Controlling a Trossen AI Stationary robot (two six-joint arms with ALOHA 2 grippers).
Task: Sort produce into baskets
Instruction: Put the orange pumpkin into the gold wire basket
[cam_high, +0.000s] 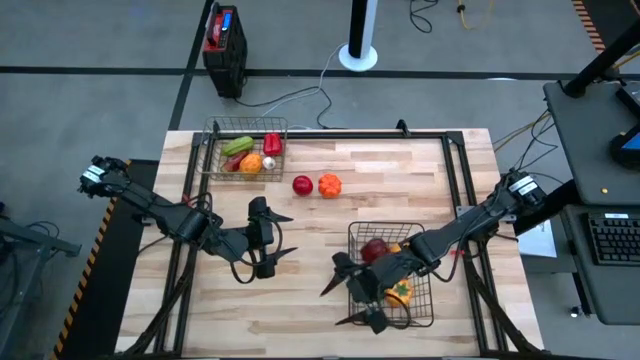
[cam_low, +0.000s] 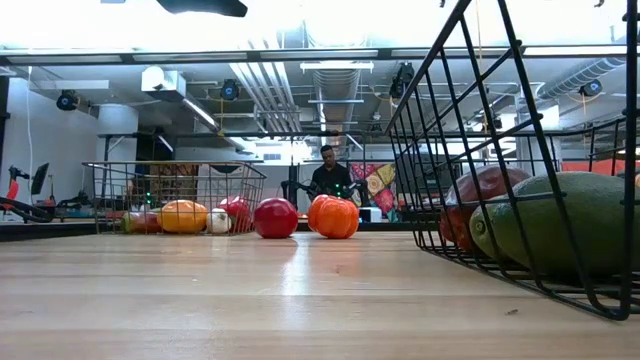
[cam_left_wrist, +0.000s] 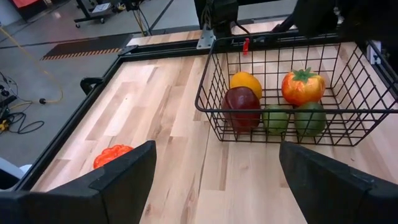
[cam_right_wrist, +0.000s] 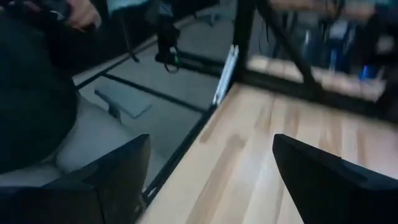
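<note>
Seen from above, a wooden tabletop (cam_high: 420, 180) carries two black wire baskets and two loose pieces of toy produce. The far basket (cam_high: 212, 152) sits toward eleven o'clock on the tabletop and holds several pieces: green, red, orange, yellow and a small white one. The near basket (cam_high: 425, 312) sits toward five o'clock and holds a dark red piece, orange and green ones. The two loose pieces lie side by side just above the centre: a red tomato (cam_high: 302, 185) and, close beside it at its three o'clock, an orange pepper (cam_high: 329, 185). The left hand (cam_high: 283, 236) hovers left of centre, fingers spread apart and holding nothing; the loose pair lies from it at about one o'clock, a short reach away. The right hand (cam_high: 349, 295) hangs at the near basket's left edge, fingers also apart and empty; the loose pair lies from it toward eleven to twelve o'clock, noticeably farther off. Both loose pieces are roundish, with no long axis to line up on. By my judgement the left hand is the nearer one for the next pick, with the tomato closest to it.
</note>
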